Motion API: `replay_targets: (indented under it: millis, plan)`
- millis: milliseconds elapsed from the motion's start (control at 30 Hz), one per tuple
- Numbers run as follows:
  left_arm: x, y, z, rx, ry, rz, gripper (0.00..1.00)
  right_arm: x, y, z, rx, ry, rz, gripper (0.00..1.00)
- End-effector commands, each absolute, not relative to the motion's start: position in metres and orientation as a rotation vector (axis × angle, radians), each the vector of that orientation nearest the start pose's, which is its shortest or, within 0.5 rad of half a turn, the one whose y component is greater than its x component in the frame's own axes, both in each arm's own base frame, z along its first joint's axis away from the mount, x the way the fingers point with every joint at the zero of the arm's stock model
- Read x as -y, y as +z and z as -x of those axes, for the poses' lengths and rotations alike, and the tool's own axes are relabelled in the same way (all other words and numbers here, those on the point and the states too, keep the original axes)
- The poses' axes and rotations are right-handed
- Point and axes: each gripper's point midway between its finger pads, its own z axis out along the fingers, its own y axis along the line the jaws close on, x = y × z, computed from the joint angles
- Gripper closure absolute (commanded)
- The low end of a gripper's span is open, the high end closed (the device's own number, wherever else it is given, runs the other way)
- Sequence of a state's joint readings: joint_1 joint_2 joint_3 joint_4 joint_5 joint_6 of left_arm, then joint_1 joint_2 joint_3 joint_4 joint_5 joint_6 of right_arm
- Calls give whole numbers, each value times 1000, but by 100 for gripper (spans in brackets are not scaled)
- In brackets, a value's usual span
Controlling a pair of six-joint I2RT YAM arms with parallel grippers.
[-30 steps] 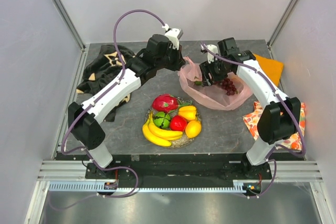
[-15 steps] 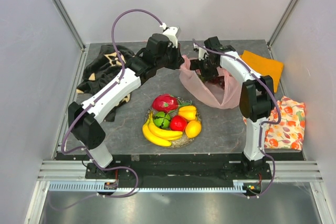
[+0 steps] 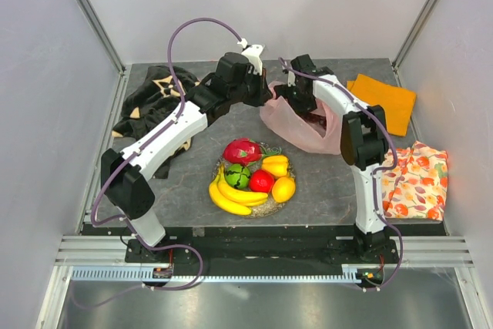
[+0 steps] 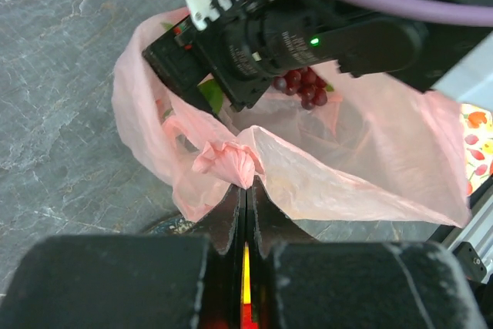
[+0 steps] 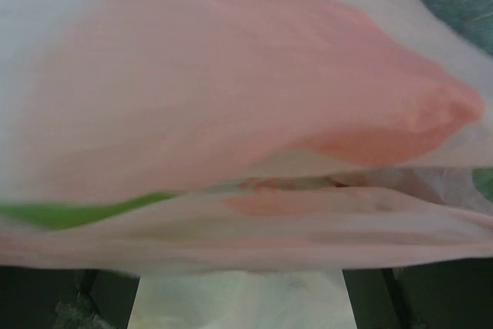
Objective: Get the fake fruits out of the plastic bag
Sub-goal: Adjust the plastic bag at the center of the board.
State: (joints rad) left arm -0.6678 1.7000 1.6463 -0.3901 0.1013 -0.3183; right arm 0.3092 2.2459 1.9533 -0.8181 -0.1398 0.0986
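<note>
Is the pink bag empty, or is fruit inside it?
Not empty: a bunch of dark grapes shows inside the bag, in the left wrist view.

Three cameras, one shared spot
The top camera looks down from high behind the arms. Both wrist cameras look closely at the plastic bag (image 3: 304, 129) at 1 o'clock, the right one blurry-near.
</note>
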Motion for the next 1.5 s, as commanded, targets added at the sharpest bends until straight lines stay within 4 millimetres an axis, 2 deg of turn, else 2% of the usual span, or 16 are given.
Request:
replay_targets:
  millis: [0, 67, 200, 300, 400, 600, 700, 767, 867, 1000, 1133, 1200, 1267, 1300, 1367, 1467]
  plan:
    - [343, 310, -375, -1967, -789, -419, 99, -180, 62, -491, -2659, 197, 291, 2]
    - [343, 309, -375, -1968, -786, -419, 98, -179, 56, -489, -2670, 153, 294, 3]
    - [342, 307, -374, -1971, -782, -418, 98, -174, 48, -481, -2690, 130, 363, 32]
    - [343, 309, -376, -1964, -782, -417, 98, -171, 64, -478, -2664, 141, 430, 50]
    - [342, 311, -384, -1949, -747, -418, 98, -166, 109, -468, -2583, 166, 530, 65]
    - [335, 307, -404, -1946, -691, -397, 98, -143, 168, -420, -2452, 149, 785, 69]
    - [334, 309, -409, -1937, -679, -397, 98, -132, 177, -391, -2398, 127, 916, 73]
    - [334, 311, -411, -1929, -674, -401, 98, -127, 176, -377, -2368, 121, 1007, 84]
    - [333, 314, -413, -1916, -664, -405, 98, -120, 173, -351, -2350, 124, 1064, 88]
    - [333, 313, -413, -1916, -662, -410, 98, -123, 170, -331, -2354, 200, 1018, 88]
    - [334, 304, -406, -1939, -685, -423, 98, -150, 169, -339, -2348, 308, 958, 69]
    - [331, 301, -403, -1952, -684, -424, 99, -164, 153, -320, -2388, 332, 1041, 65]
    - [328, 296, -398, -1968, -679, -423, 99, -161, 125, -284, -2470, 332, 1113, 61]
    - [325, 295, -397, -1976, -674, -422, 98, -156, 128, -272, -2458, 320, 1111, 59]
    - [320, 293, -391, -1983, -664, -424, 98, -136, 117, -248, -2489, 249, 1091, 53]
    - [310, 285, -386, -2008, -628, -422, 98, -116, 116, -249, -2430, 129, 1059, 45]
